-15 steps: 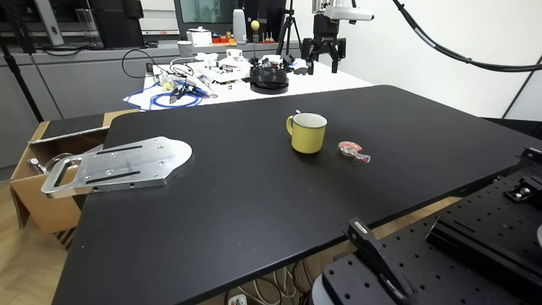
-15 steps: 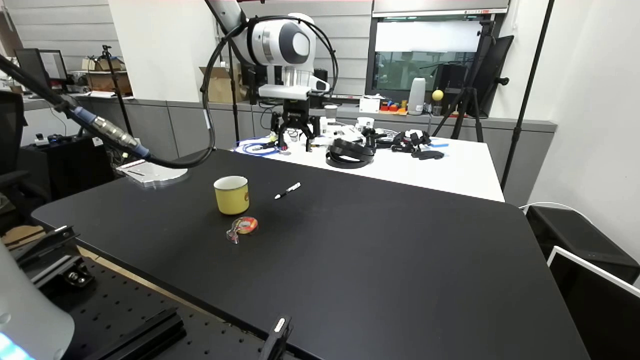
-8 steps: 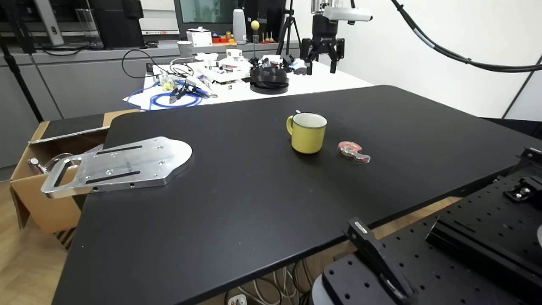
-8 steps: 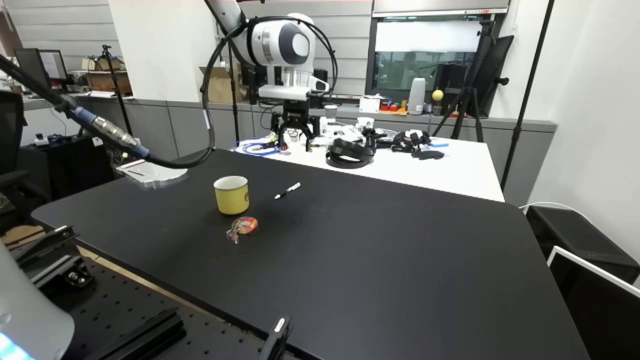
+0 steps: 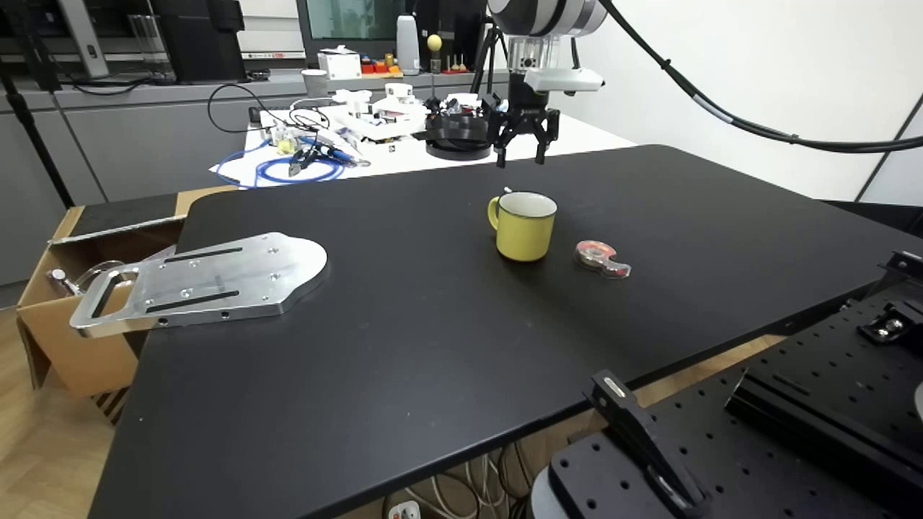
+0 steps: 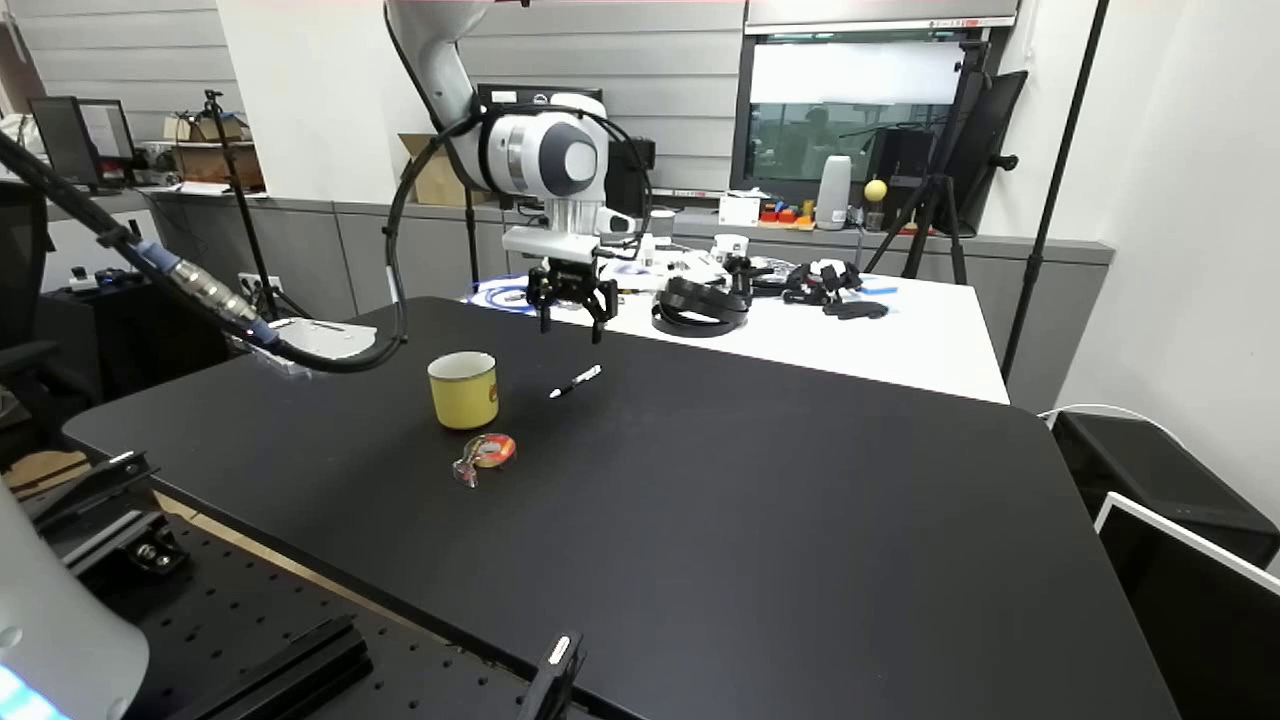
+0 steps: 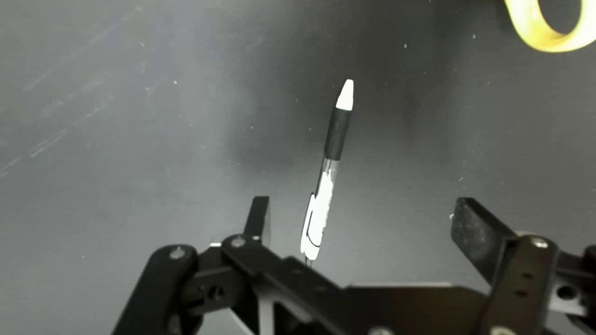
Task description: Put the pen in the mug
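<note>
Gripper (image 6: 571,330) sits lower than before in both exterior views, shifted sideways, nearer pen (image 6: 576,381) and mug (image 5: 522,234). Fingertips (image 5: 500,158), earlier seen against white table (image 5: 588,137), now appear across far edge of black table (image 5: 404,346). Rounded arm joint (image 5: 548,16) newly shows at top of exterior view. Cable (image 5: 836,145) sags lower in both; in exterior view, crosses further down metal plate (image 6: 320,336).

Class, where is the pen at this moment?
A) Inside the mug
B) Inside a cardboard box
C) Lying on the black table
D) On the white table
C: an exterior view shows the pen lying on the black table, apart from the mug.
</note>
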You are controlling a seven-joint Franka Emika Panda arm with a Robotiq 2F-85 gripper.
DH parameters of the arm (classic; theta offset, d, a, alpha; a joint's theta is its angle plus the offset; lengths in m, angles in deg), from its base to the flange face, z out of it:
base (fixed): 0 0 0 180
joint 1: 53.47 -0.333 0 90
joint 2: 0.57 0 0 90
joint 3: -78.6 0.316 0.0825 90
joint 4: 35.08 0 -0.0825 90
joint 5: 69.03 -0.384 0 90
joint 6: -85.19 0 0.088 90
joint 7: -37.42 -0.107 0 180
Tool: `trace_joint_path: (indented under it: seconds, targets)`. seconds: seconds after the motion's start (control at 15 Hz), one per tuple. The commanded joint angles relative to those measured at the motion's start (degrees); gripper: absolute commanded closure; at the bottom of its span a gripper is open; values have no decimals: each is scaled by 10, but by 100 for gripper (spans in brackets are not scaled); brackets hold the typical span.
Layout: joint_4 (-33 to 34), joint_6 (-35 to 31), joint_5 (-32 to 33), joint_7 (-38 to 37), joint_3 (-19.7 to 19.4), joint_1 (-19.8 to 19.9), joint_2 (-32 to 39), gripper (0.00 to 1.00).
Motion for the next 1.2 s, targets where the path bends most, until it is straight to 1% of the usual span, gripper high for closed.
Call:
trace_joint_path:
  seconds: [0.0, 0.2, 0.67, 0.73, 0.8, 0.87, 0.93, 1.13]
  targets:
    - [7, -44, -12, -8, 8, 3, 26, 0]
    - [9, -64, -14, -8, 7, 4, 44, 0]
    - [17, -72, -8, -10, 2, 3, 74, 0]
    - [17, -72, -7, -12, 1, 2, 78, 25]
    - [19, -70, -8, -13, 1, 2, 81, 26]
    - [21, -69, -8, -15, 0, 2, 84, 32]
    - [23, -68, -8, -16, -1, 1, 87, 40]
    - [30, -64, -6, -24, -7, -2, 92, 61]
